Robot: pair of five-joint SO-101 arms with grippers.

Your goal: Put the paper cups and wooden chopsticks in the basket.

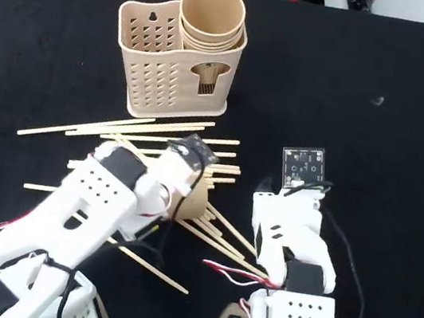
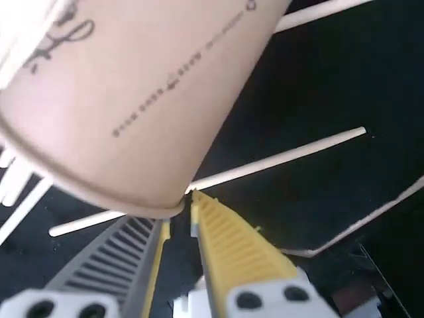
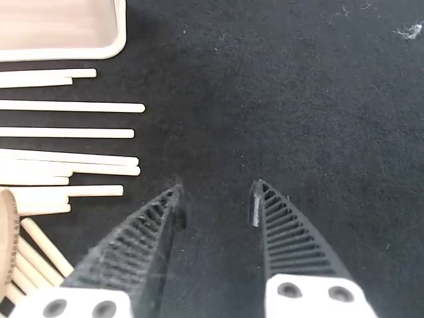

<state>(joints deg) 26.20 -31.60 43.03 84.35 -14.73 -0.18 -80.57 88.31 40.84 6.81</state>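
Black worktop [image 1: 374, 152] spreads under both my arms. The biggest thing on it is the beige perforated basket [image 1: 160, 78], standing upright at the far side, away from my bases. It has two compartments. The one on my right holds a nested stack of cups [image 1: 212, 15], mouths up; the one on my left looks empty from above.

My left gripper [image 2: 177, 211] sits between my base and the basket, over the scatter of chopsticks. Its jaws are drawn almost together, and the rim of a paper cup [image 2: 132, 99] appears to be pinched between their tips. The cup's wide mouth is at the jaws and its body runs away from them, tilted rather than upright.

The next move turns on this: the basket lies straight ahead of the left gripper, farther from my bases, and the stack's compartment sits slightly toward my right. I judge the cup must swing base-down before it can nest in the stack. My left arm is nearer the basket and already has the cup.

My right gripper [image 3: 215, 192] is partly open and holds nothing, low over bare worktop.

Wooden chopsticks [image 1: 144, 130] lie loose in front of the basket, most with their long axes across the worktop. Their ends stop just beside the right gripper, on the side toward my left arm.
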